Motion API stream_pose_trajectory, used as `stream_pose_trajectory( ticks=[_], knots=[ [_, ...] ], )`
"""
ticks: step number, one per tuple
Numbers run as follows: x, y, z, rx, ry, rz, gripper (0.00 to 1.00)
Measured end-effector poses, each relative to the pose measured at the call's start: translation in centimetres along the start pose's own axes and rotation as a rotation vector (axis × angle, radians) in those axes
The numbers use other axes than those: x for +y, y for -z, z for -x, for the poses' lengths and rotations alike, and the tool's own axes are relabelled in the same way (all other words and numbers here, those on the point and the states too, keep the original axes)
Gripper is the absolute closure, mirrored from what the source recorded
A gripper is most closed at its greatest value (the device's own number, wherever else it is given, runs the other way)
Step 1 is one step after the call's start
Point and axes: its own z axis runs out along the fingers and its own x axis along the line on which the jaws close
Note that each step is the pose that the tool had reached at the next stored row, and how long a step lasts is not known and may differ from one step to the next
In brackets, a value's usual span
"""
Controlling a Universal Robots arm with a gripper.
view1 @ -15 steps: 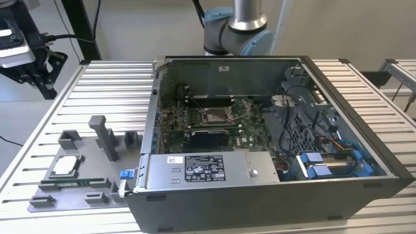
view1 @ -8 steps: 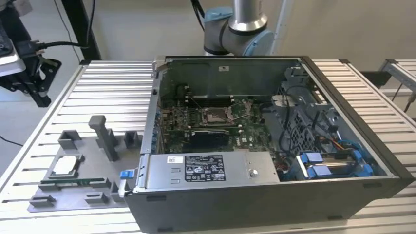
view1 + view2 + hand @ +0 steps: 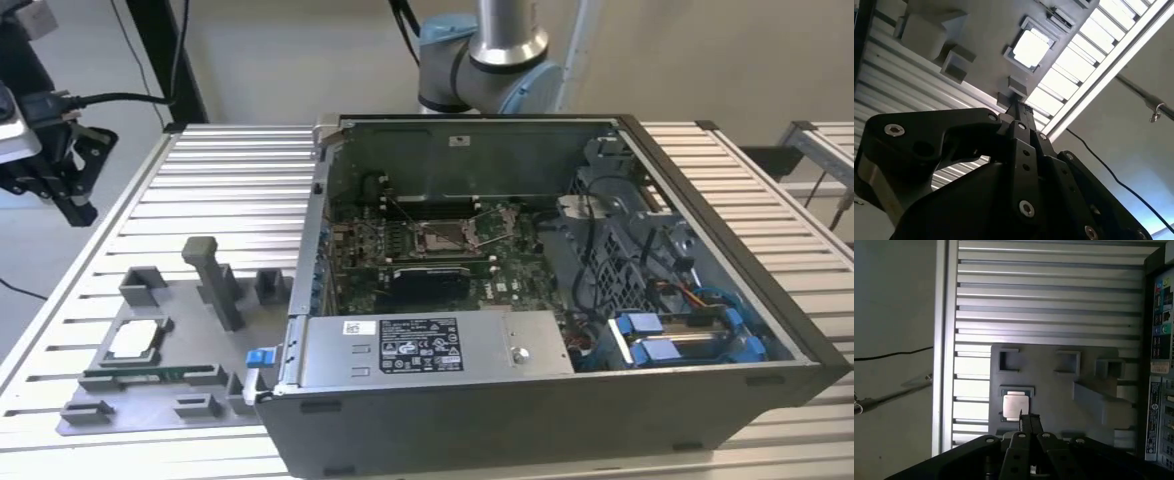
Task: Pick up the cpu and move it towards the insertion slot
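One cpu [image 3: 1016, 406] seated in tray [image 3: 1054, 400] recess near tray edge, held square for pickup; gripper [image 3: 1029, 418] hovers clear, fingers pressed together, empty.

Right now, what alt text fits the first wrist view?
The cpu lies in its pocket on a grey holder tray, with the black gripper poised over it, fingers shut and empty. The tray rests on a slatted metal table beside the computer case.

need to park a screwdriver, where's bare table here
Bare slats: at the exterior view's left, between the grey tray and the table corner; at the exterior view's right, alongside the case. Crowded: the tray, holding cpu, memory stick, upright post.
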Motion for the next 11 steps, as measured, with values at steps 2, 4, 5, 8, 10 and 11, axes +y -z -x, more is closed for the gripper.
stream_pose_trajectory(
  ticks=[2,4,5,8,10,11],
  knots=[
    [-0.02,-0.03,-0.15,0.0001,0.0,0.0,1.0],
    [-0.02,-0.03,-0.18,0.0001,0.0,0.0,1.0],
    [-0.02,-0.03,-0.18,0.0001,0.0,0.0,1.0],
    [-0.01,-0.03,-0.19,0.0001,0.0,0.0,1.0],
    [-0.02,-0.03,-0.19,0.0001,0.0,0.0,0.0],
    [-0.01,-0.03,-0.19,0.0001,0.0,0.0,0.0]
  ],
)
